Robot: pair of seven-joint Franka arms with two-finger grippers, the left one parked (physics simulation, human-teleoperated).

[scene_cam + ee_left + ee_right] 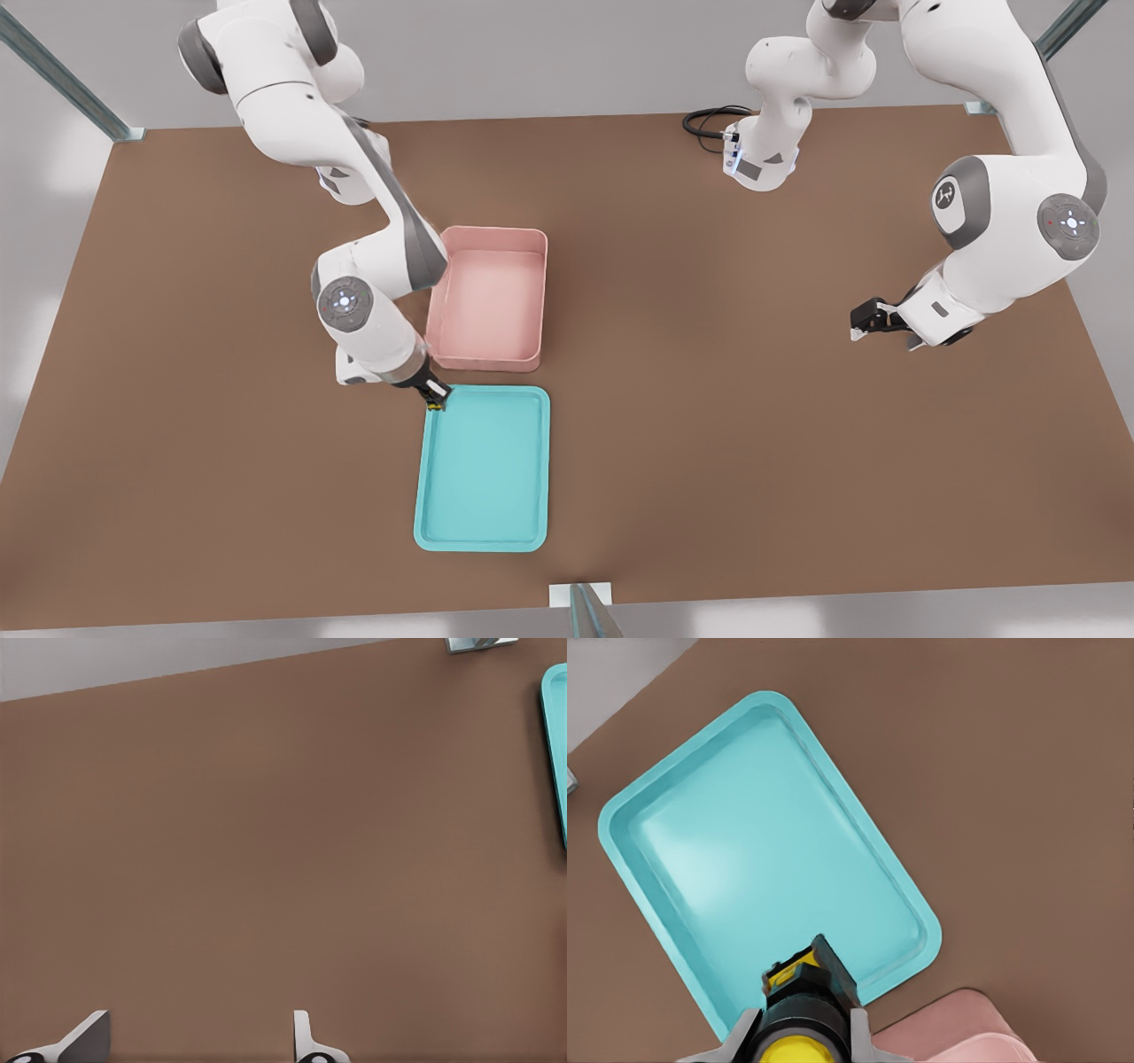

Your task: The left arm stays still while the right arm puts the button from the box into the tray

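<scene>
Button, yellow-capped and black-bodied, sits pinched in the gripper jaws, seemingly above the tray corner.

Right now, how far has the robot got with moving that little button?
The pink box looks empty, so the pick-up seems done. The claw is shut on the yellow-capped button and hangs over the teal tray's corner nearest the box. Left to do: set the button in the tray and let go.

One pink box, centre of frame. One teal tray just below it. One yellow-capped button, clamped in one gripper at tray's upper-left corner. Two robot arms. One brown table. One black cable, top centre-right.
</scene>
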